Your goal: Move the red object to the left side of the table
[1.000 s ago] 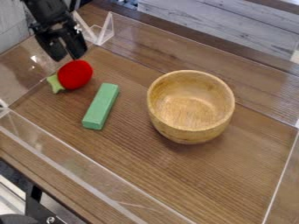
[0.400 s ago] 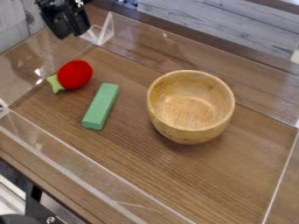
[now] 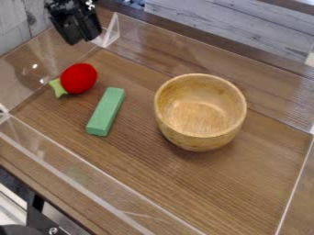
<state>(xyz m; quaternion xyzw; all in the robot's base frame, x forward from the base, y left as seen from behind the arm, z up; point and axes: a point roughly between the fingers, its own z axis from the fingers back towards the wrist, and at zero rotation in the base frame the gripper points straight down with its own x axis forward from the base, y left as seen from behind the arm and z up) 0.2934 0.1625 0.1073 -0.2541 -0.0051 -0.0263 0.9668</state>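
The red object (image 3: 79, 78), a small round red toy fruit with a light-green stem piece at its lower left, lies on the dark wood-grain table (image 3: 185, 184) near the left acrylic wall. My black gripper (image 3: 73, 31) hangs above and behind it at the top left, clear of the fruit. Its jaws stand open with nothing between them.
A green rectangular block (image 3: 106, 111) lies just right of the fruit. A wooden bowl (image 3: 200, 111) stands to the right of the block, nothing in it. Clear acrylic walls (image 3: 73, 170) edge the tabletop.
The gripper has lifted off from just above the red fruit and moved up toward the top left. The fruit stays where it lay.
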